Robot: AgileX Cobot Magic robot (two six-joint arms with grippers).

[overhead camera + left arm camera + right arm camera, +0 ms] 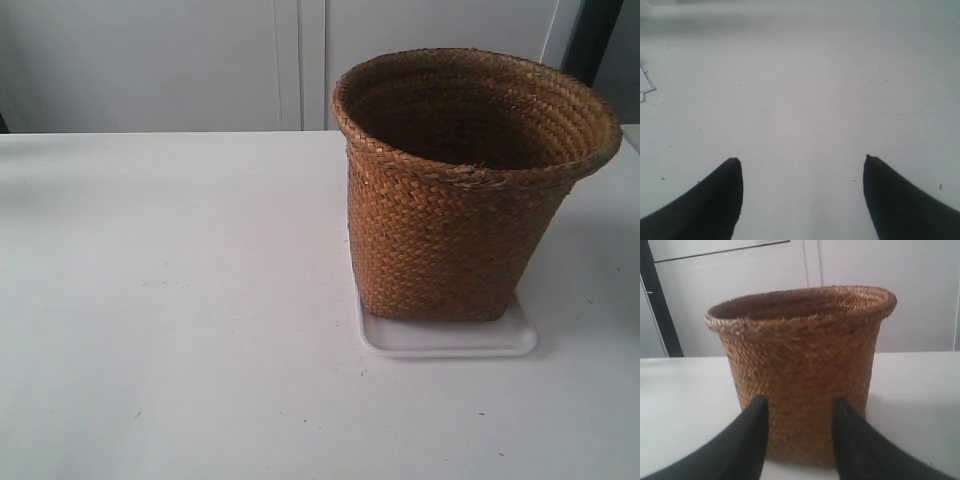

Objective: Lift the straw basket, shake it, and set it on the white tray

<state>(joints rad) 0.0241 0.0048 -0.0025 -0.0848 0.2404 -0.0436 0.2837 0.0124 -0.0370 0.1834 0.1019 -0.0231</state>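
Note:
The brown woven straw basket [455, 210] stands upright on the white tray [450, 338] at the right of the exterior view; the tray's front edge and left side show past the basket's base. No arm shows in the exterior view. In the right wrist view the basket [802, 355] fills the middle, and my right gripper [800, 402] is open in front of its lower wall, with nothing between the black fingers. My left gripper [802, 160] is open wide over bare white table, holding nothing.
The white table [180, 300] spreads around the tray. White cabinet doors [300, 60] stand behind it, with a dark upright strip [595, 35] at the far right. A corner of white paper [645, 85] lies at the edge of the left wrist view.

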